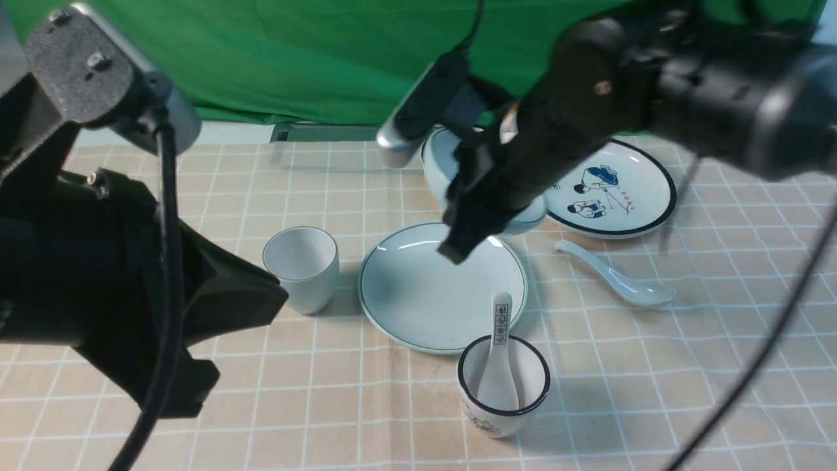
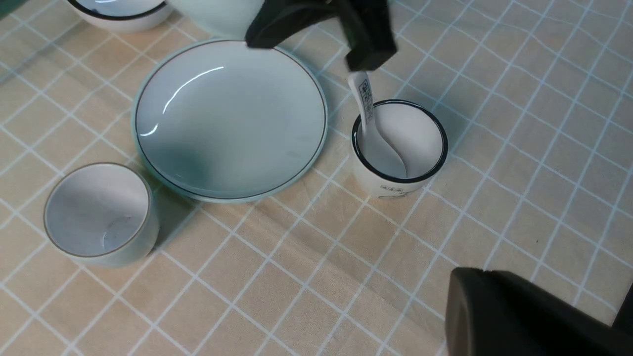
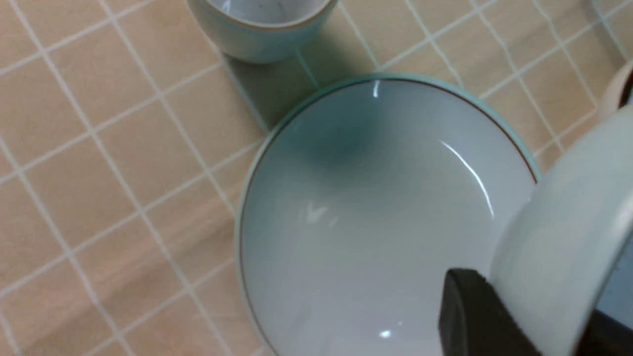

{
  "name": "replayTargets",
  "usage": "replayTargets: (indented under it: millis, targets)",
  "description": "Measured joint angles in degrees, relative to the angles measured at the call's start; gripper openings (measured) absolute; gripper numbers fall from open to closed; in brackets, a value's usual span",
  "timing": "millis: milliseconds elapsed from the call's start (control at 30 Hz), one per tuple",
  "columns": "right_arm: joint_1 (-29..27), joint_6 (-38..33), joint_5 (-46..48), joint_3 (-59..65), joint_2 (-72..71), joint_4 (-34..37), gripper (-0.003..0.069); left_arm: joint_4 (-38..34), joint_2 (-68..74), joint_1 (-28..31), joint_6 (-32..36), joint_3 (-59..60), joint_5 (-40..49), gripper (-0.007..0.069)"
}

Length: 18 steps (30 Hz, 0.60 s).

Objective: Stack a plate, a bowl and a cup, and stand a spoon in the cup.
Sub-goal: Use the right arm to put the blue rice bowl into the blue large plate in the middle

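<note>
Pale cup (image 2: pixel 101 212) beside plain plate (image 2: pixel 230 121); spoon (image 2: pixel 378 133) inside black-rimmed cup (image 2: pixel 400 143).

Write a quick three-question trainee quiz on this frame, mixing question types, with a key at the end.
1. True or false: the cup stands on the plate.
2. Multiple choice: what does the right gripper hold?
a) the cup
b) the bowl
c) the spoon
3. Fill in the blank: the spoon with printed characters stands in the ____-rimmed cup.

Key: 1 false; 2 b; 3 black
</note>
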Motion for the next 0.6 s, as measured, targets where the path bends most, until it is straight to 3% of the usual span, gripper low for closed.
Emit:
replayTargets:
  millis: [300,600]
  targets:
    - [2.1,1.2,1.9,-3.7,10.7,0.3,0.0094,0.4,-1.6,0.0,0.0,0.0,-0.2,0.002]
    - [2.3,2.3,3.4,-4.2,11.6,0.1,0.0112,0.6,-1.7,0.0,0.0,0.0,-0.2,0.002]
